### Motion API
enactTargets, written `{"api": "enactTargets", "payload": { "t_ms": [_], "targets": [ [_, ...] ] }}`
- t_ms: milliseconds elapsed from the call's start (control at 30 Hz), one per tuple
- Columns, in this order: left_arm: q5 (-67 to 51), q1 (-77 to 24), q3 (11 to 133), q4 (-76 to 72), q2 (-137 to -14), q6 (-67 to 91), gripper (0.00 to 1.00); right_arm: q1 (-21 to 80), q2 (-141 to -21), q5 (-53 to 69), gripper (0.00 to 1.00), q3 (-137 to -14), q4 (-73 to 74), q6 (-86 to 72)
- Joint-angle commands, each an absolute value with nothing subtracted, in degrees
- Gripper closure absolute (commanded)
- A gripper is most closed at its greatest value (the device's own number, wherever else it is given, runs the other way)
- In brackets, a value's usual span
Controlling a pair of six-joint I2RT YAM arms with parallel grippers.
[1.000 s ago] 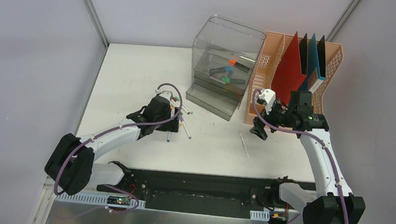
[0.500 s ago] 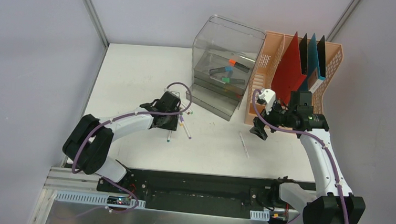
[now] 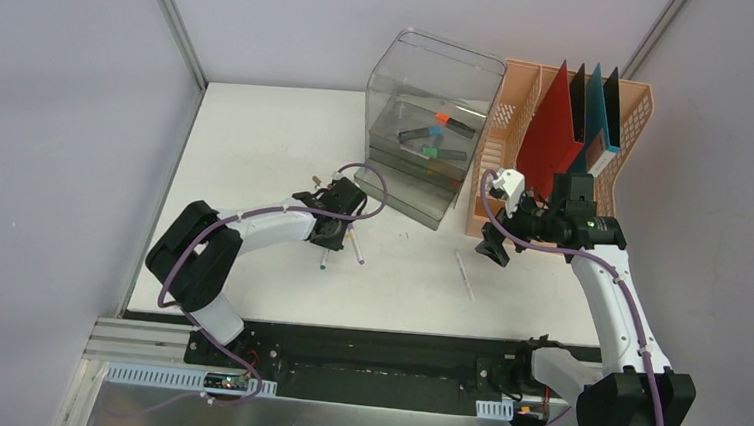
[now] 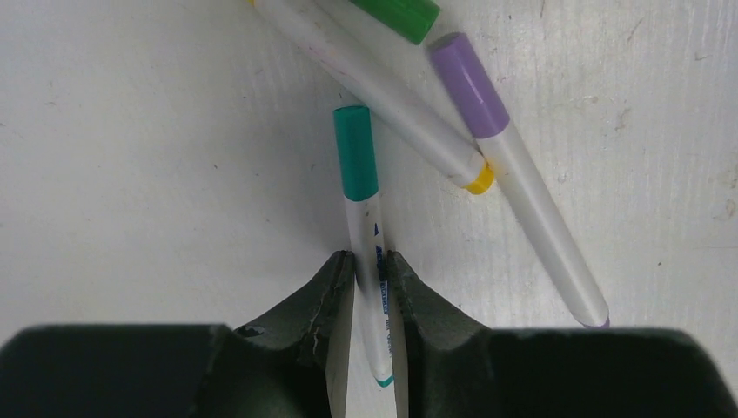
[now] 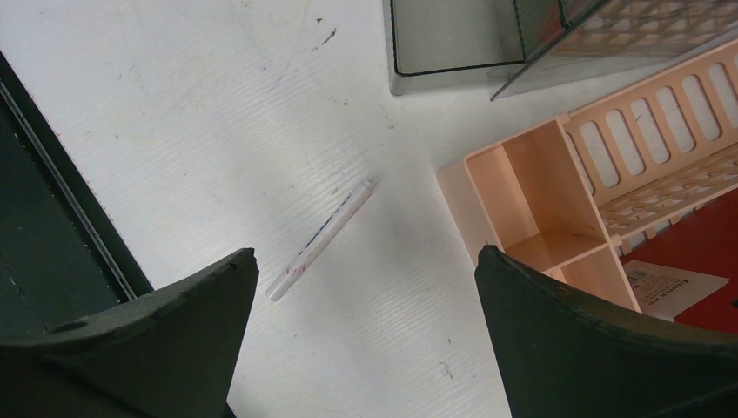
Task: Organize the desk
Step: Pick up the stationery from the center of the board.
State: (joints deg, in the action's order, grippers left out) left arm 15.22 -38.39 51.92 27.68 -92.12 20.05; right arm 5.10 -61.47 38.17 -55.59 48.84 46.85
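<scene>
On my screen the desk (image 3: 258,135) is the white top between the grey walls, with its black rail along the near edge, where both arms are fixed.

The left arm reaches to about the middle of the desk, just in front of the clear plastic box (image 3: 423,76). In the left wrist view the left fingers (image 4: 341,283) are pinching the teal-capped marker (image 4: 364,209). One finger presses on each side of its white barrel, and the teal cap points away from the camera. The marker lies flat on the desk.

Beside it lie other markers. A marker with a yellow end (image 4: 374,96) lies on a slant, and its end touches a purple-capped marker (image 4: 513,174). A green cap (image 4: 396,10) shows at the top edge of that view.

The right fingers (image 3: 494,249) are spread wide and hold nothing. They hang above the desk, near the front corner of the peach file rack (image 3: 521,103). The rack stands in the far right corner and has a red folder (image 3: 549,135) upright in it. Under these fingers a white pen (image 5: 320,239) lies alone on the desk, towards the near edge. The clear box stands at the far edge, just beside the rack, with a few markers (image 3: 428,136) inside.
</scene>
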Motion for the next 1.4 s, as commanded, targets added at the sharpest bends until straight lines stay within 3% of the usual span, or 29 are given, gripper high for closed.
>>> {"api": "enactTargets", "payload": {
  "t_ms": [0, 300, 900, 1367],
  "targets": [
    [18.0, -39.2, 53.6, 29.8, -93.8, 19.2, 0.81, 4.8, -60.9, 39.2, 0.01, -55.9, 48.4, 48.1],
    [19.0, -39.5, 51.7, 29.9, -89.3, 20.8, 1.0, 4.8, -60.8, 39.4, 0.01, -55.9, 48.6, 48.2],
    [7.8, -39.5, 33.1, 8.5, -62.1, 29.9, 1.0, 4.8, -60.2, 40.4, 0.01, -56.0, 49.1, 49.0],
    [-7.0, -39.4, 27.8, -20.2, -64.5, 41.0, 1.0, 4.8, -59.8, 40.6, 0.01, -56.0, 49.3, 49.1]
  ]
}}
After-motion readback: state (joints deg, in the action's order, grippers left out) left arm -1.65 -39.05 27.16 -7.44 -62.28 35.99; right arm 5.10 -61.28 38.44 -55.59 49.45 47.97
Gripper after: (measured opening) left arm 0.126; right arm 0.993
